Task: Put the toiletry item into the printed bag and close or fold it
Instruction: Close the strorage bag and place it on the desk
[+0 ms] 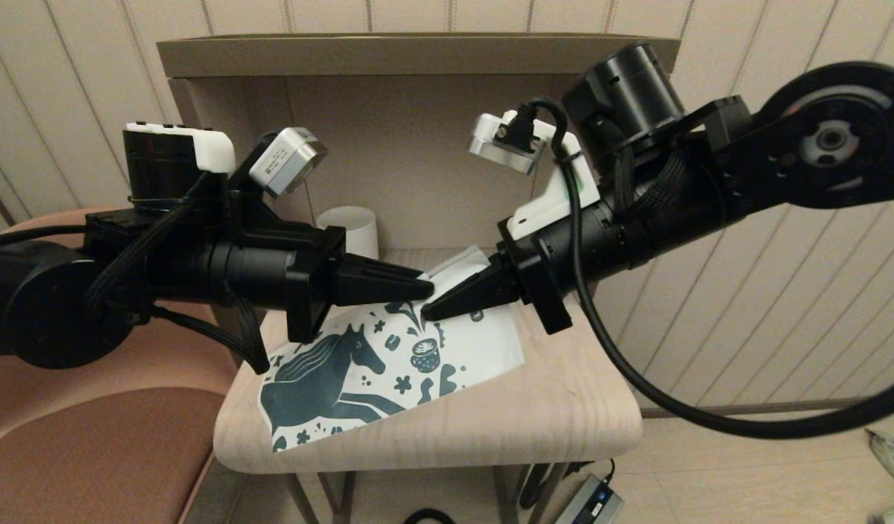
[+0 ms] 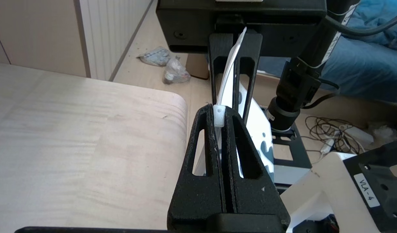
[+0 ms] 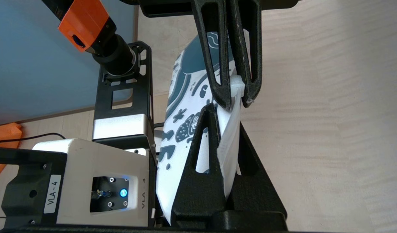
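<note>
The printed bag [image 1: 476, 349] is held up above the small wooden table [image 1: 563, 407], its far top edge lifted off the wood. My two grippers meet tip to tip at that edge. The left gripper [image 1: 426, 290] is shut on a small white plastic piece [image 2: 219, 116] that sits on the bag's top edge. The right gripper [image 1: 426, 313] is shut on the ribbed top strip of the bag [image 3: 182, 129], right beside the left one. The same white piece [image 3: 236, 85] shows between the left fingers in the right wrist view. The toiletry tube is not visible in any view.
A white ribbed mug [image 1: 352, 225] stands at the back of the table, behind the left gripper. A brown shelf top [image 1: 418, 54] rises behind it. A brown padded chair [image 1: 90, 451] sits to the left, and a power adaptor [image 1: 589, 502] lies on the floor.
</note>
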